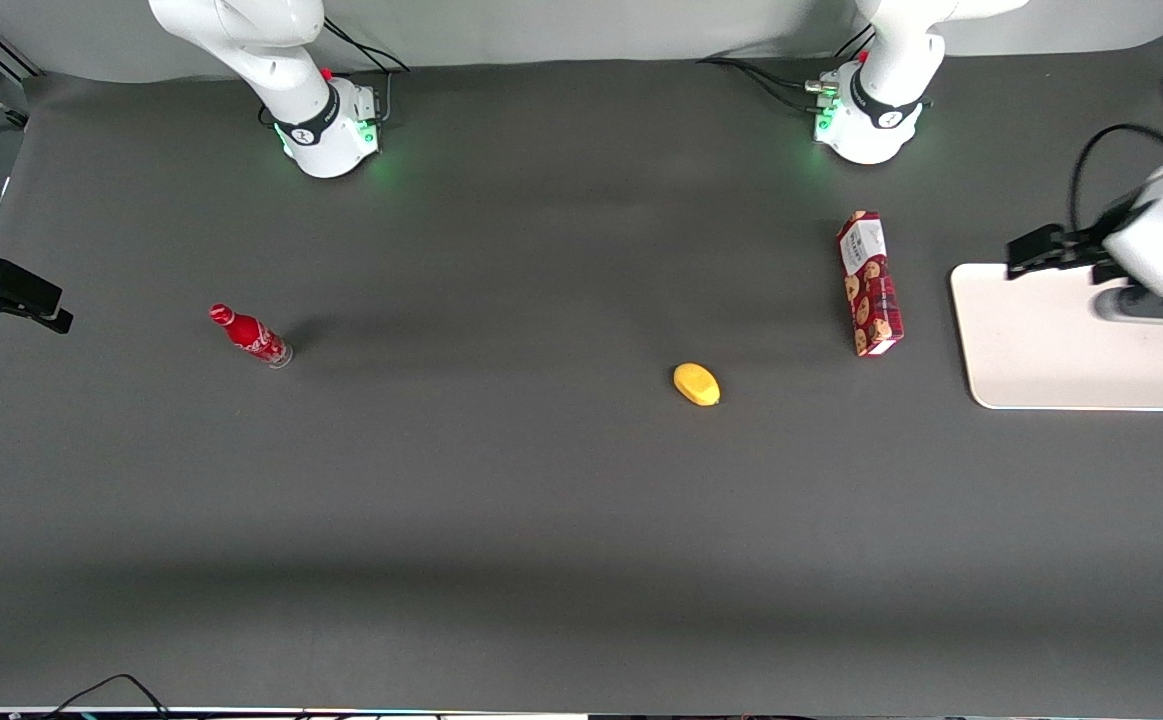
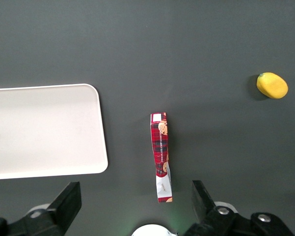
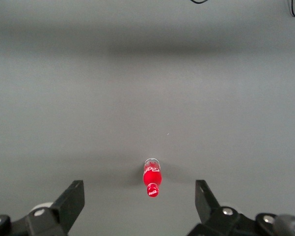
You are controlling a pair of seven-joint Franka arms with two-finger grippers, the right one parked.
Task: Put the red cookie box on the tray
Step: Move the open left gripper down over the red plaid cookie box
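The red cookie box lies flat on the dark table, its white label end pointing toward the arm bases. It also shows in the left wrist view. The off-white tray lies beside it toward the working arm's end of the table and holds nothing; it shows in the left wrist view too. My left gripper hangs high above the tray. In its wrist view the gripper is open wide and empty, well above the box.
A yellow lemon-like object lies nearer to the front camera than the box, toward the table's middle. A small red soda bottle stands toward the parked arm's end. The arm bases stand farther from the front camera.
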